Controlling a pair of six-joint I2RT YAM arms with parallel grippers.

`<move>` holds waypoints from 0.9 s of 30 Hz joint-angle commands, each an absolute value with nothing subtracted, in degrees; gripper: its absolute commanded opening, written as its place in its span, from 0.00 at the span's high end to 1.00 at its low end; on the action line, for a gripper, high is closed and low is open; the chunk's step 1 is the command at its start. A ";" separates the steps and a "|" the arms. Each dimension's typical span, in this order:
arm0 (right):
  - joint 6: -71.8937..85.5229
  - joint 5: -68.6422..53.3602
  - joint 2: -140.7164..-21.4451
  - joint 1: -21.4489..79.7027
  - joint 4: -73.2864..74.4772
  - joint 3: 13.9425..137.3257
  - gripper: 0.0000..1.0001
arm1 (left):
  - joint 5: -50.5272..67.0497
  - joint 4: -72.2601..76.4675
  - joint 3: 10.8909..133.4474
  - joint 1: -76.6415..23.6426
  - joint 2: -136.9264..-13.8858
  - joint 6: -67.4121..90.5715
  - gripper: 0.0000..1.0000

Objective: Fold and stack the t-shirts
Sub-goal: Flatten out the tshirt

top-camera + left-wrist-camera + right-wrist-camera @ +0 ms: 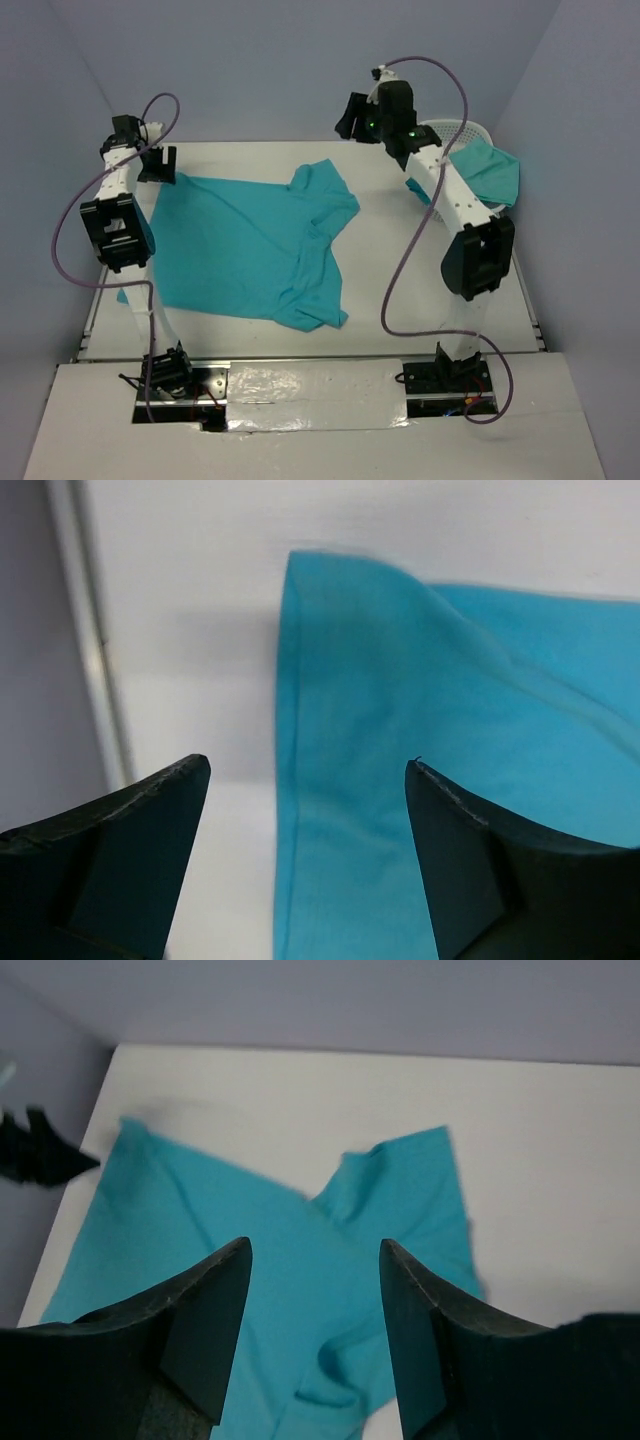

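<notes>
3 teal t-shirts showing here: 1 is spread out rumpled on the white table, and the other 2 hang over the rim of the white lattice basket in the far right corner. The left gripper is at the far left, jaws wide apart and empty, over the spread shirt's far-left corner. On its wrist cam the shirt's edge runs between the fingers. The right gripper hangs up high beside the basket, jaws apart and holding nothing, with the spread shirt lying on the table below, apart from it.
</notes>
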State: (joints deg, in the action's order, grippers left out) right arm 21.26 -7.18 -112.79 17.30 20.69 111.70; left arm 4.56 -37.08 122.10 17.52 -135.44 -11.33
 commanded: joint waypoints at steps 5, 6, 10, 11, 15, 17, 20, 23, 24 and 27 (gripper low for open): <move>18.19 -7.92 -109.17 28.91 27.43 90.74 0.41 | 4.94 -42.97 106.11 22.41 -116.03 -15.45 0.11; 18.54 -7.21 -108.46 29.79 26.90 88.96 0.41 | 4.49 -42.63 100.34 22.85 -113.41 -16.08 0.11; 21.27 -4.24 -107.76 32.25 27.07 83.68 0.41 | 0.62 -38.51 87.56 26.27 -108.99 -17.49 0.13; 20.92 -3.00 -107.67 33.91 27.07 82.02 0.40 | 0.27 -37.63 85.63 27.85 -108.46 -18.01 0.13; 19.86 2.28 -108.63 37.61 28.12 78.40 0.34 | -3.06 -32.62 75.53 29.27 -107.40 -20.30 0.14; 21.09 3.69 -109.51 38.06 28.56 76.38 0.32 | -3.78 -31.38 72.27 29.44 -107.84 -20.92 0.14; 22.50 5.62 -109.95 38.58 29.01 73.49 0.32 | -3.78 -30.23 70.67 29.71 -108.54 -20.66 0.14; 23.29 5.02 -111.00 38.85 28.13 70.41 0.33 | -2.81 -29.88 69.35 29.97 -108.81 -19.95 0.14; 23.81 4.92 -111.44 39.02 27.95 69.62 0.33 | -2.64 -29.80 69.17 29.97 -108.98 -19.78 0.14; 25.83 5.18 -113.02 39.02 27.69 67.77 0.55 | -1.85 -29.88 68.56 29.97 -109.34 -19.07 0.14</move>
State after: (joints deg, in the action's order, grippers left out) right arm 22.70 3.92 -109.71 38.92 26.70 71.70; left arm -2.13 -32.64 71.18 29.76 -107.13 -19.33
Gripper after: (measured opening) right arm 0.555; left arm 0.858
